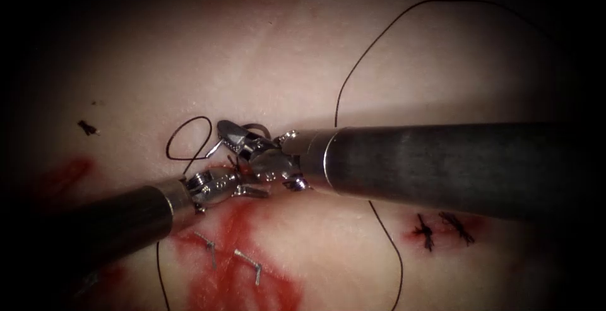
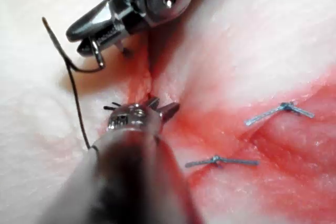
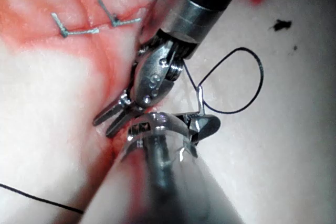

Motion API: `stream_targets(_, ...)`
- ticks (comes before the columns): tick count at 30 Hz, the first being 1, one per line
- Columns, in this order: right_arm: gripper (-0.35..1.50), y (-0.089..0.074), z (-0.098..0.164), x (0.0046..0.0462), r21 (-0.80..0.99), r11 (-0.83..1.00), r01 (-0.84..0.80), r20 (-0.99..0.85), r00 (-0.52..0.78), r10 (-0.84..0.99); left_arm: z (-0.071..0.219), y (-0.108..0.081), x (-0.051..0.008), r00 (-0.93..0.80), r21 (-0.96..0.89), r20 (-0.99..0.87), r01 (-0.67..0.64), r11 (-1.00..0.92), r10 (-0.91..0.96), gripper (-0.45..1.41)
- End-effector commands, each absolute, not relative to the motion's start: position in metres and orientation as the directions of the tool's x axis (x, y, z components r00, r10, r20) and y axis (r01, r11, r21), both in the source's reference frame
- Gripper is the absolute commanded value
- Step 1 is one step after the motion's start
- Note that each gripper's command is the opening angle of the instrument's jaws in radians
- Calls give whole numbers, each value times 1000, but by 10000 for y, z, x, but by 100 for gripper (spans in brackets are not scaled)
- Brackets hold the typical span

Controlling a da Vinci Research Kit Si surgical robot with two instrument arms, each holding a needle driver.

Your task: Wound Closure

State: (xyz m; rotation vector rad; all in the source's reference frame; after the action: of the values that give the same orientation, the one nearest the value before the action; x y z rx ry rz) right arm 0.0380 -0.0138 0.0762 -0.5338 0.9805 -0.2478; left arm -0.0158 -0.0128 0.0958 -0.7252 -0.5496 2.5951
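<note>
Endoscope above-front, wrist views close along shafts, all sharing the cut (image 1: 243, 178)

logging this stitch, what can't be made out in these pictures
- needle, gripped by the right tool: point hidden by the fingers, endoscope view; in the tissue or not, unclear
- left tool, open, apparently empty: bases of the fingers hidden by its wrist, left wrist view
- thread: ends cut off, endoscope view's lower edge

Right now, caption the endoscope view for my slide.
Right tool grips the curved needle above the cut; left tool open, holding nothing; thread loops over tissue.
</note>
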Motion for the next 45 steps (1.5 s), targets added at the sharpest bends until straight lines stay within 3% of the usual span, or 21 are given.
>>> stream_targets(1, -35, -121, 775, 365, -441, 894, -79, -796, 495, -349, 966, -129, -164, -790, -464, -403, -258, -848, 461, 22)
stream_targets(8, -35, -78, 795, 332, -48, 973, -226, -969, 248, 10, 965, -129, -164, -790, -464, -403, -258, -848, 461, 22)
stream_targets(14, -35, -71, 814, 327, 229, 939, -258, -946, 167, 277, 965, -129, -164, -790, -465, -403, -257, -847, 461, 24)
stream_targets(22, -35, -75, 825, 341, 376, 913, -160, -913, 105, 395, 940, -105, -163, -779, -375, -465, -257, -891, 420, 17)
stream_targets(27, -35, -75, 827, 344, 446, 887, -118, -892, 27, 452, 930, -93, -162, -762, -324, -504, -270, -907, 407, 25)
stream_targets(31, -35, -71, 827, 341, 456, 880, -137, -887, 20, 462, 925, -82, -162, -742, -273, -543, -288, -918, 394, 25)
stream_targets(33, -35, -68, 828, 337, 459, 875, -155, -883, 22, 468, 924, -79, -166, -729, -254, -565, -292, -922, 386, 12)
stream_targets(45, -35, -69, 839, 328, 600, 774, -202, -794, -33, 607, 923, -80, -191, -726, -261, -585, -254, -931, 362, 20)
